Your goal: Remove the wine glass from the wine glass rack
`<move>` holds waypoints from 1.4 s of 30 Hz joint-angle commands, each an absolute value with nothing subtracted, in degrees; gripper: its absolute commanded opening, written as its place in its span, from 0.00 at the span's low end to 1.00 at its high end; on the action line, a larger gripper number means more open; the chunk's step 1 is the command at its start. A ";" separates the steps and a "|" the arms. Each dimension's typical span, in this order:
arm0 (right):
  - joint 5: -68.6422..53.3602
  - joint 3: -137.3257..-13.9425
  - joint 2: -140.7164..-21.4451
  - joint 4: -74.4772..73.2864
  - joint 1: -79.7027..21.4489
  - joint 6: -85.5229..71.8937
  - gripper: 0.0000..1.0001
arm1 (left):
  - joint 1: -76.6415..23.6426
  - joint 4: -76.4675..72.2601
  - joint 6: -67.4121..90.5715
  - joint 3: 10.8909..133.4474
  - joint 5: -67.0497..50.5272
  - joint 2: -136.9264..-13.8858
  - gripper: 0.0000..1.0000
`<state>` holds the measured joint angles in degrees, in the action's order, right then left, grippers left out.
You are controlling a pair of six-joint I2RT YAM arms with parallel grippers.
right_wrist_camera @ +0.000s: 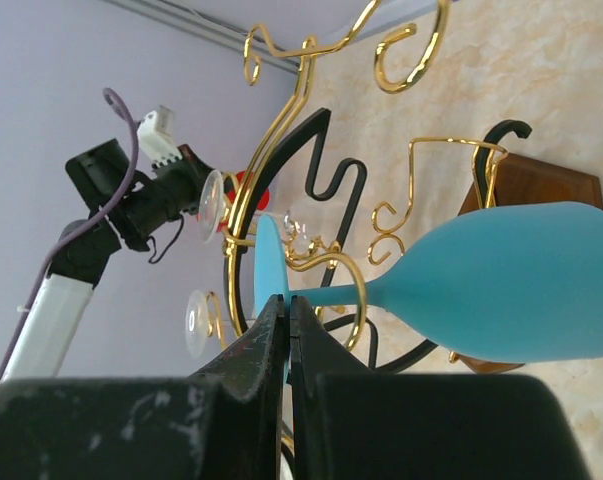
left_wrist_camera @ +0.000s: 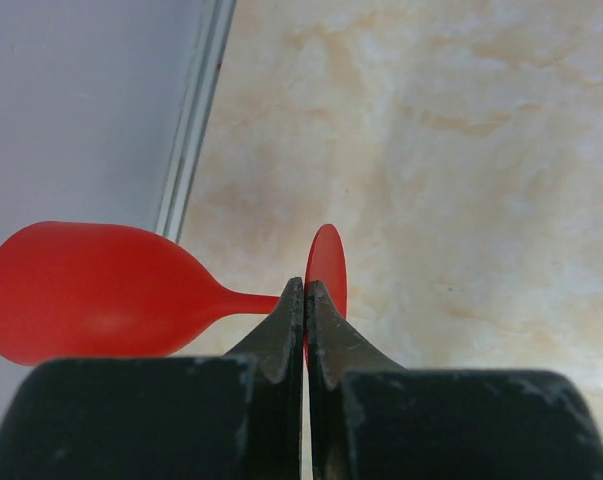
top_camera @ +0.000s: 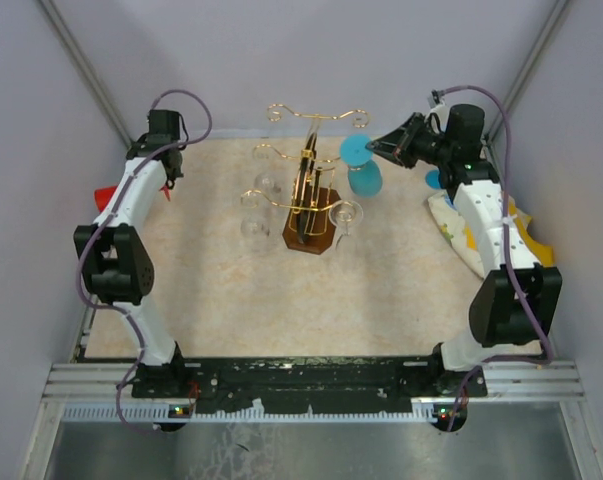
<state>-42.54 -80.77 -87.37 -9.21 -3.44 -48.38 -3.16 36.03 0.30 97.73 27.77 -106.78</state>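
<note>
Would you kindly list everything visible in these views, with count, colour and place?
Gold wire wine glass rack on a brown wooden base: one, gold with some black wire, table centre.
Clear wine glasses: three visible, transparent, hanging on the rack.
Light blue opaque wine glass: one, by the rack's right side.
Red opaque wine glass: one, far left by the wall.
Patterned cloth: one, white, yellow and blue, right edge.
Marbled table: one, beige.
Left arm: white and black, jaws shut on the red glass.
Right arm: same colours, jaws shut on the blue glass's foot.
</note>
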 commanded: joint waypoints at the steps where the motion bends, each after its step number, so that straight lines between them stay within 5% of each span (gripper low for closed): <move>1: -44.22 -84.66 -87.70 -5.75 -1.95 -48.46 0.00 | -3.47 34.12 -2.63 96.46 35.87 -107.80 0.00; 21: -54.64 -87.08 -91.51 -3.68 -7.23 -48.50 0.00 | -5.72 33.16 -5.32 94.18 41.94 -110.12 0.00; 35: -56.23 -84.31 -81.59 -20.53 -5.86 -37.59 0.00 | -5.87 32.99 -5.42 91.91 43.05 -111.67 0.00; 42: -51.92 -93.30 -80.40 -39.74 -2.90 -24.42 0.00 | -8.32 30.03 -9.64 89.67 48.34 -114.70 0.00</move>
<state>-54.33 -86.41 -82.21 -28.01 -3.79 -33.91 -6.35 32.86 -6.26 90.96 43.70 -112.55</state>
